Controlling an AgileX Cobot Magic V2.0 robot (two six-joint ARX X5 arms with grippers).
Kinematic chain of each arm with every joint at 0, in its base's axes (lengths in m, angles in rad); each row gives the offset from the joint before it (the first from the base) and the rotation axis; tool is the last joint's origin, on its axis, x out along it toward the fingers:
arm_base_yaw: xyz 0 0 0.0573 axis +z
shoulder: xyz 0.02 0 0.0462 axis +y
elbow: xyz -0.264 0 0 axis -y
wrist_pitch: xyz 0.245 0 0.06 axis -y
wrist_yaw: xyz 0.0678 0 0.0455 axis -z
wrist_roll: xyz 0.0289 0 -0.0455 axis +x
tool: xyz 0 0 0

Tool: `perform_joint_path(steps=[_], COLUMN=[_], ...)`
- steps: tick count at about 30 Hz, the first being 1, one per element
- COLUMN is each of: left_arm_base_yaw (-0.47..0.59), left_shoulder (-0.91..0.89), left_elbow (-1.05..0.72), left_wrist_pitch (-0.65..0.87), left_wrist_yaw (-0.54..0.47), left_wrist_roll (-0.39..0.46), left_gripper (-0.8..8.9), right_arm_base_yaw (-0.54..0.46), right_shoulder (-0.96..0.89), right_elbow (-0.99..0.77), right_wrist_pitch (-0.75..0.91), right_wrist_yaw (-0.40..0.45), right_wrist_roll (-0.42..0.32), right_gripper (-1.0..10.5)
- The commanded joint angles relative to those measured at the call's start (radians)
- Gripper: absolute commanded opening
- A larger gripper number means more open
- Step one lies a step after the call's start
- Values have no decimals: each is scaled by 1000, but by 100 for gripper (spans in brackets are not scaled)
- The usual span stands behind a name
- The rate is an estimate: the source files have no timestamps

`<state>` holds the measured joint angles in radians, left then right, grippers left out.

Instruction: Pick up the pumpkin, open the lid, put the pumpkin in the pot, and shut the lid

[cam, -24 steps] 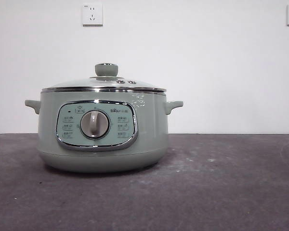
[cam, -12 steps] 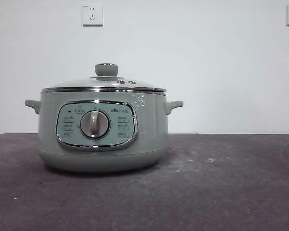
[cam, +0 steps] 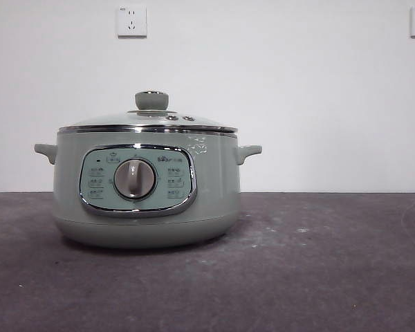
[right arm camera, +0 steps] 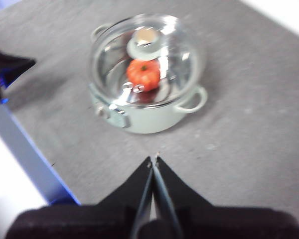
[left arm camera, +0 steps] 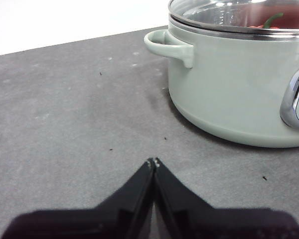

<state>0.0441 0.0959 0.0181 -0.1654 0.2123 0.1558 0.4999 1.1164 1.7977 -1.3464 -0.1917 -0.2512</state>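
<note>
So the pumpkin [right arm camera: 144, 74] is sitting inside the pot [cam: 146, 187], orange-red and easy to see through the glass lid [right arm camera: 145, 52] from the right wrist view. That lid is seated on the pot's rim, knob [cam: 151, 100] up. The control panel [cam: 137, 180] has small printing and a logo above the grey dial [cam: 134, 179] — too tiny to read. The pot stands on a dark grey table [cam: 318, 263]; two wall sockets [cam: 131, 21] sit on the white wall behind. Left gripper [left arm camera: 154, 161] hangs low near the pot's side handle [left arm camera: 169, 45], tips pressed together, holding nothing. Right gripper [right arm camera: 154, 159] hangs well above the pot — also closed and empty.
</note>
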Motion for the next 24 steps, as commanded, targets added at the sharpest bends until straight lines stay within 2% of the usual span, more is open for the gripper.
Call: perform_joint_path(steps=[1, 3, 7, 11, 19, 24], left_arm_base_yaw=[3, 3, 3, 3, 3, 3], left_shoulder=[-3, -3, -3, -3, -3, -3], left_elbow=[-16, -16, -16, -16, -16, -16], left_wrist_pitch=[-1, -1, -1, -1, -1, -1], left_wrist_yaw=[0, 0, 0, 0, 0, 0], left_wrist_roll=[-5, -5, -5, -5, -5, -5], left_gripper=[-4, -4, -4, -4, -4, -4], right_arm_base_yaw=[-96, -174, -310, -409, -475, -475], right_shoulder=[-61, -107, -217, -355, -625, -763], right_elbow=[-14, -41, -151, -373, -914, -1210], right_wrist_pitch=[101, 172, 324, 526, 963, 1159], right_wrist_yaw=[-122, -171, -167, -166, -161, -9], right_wrist_roll=[30, 42, 70, 84, 96, 169], right_gripper=[1, 1, 1, 1, 1, 1])
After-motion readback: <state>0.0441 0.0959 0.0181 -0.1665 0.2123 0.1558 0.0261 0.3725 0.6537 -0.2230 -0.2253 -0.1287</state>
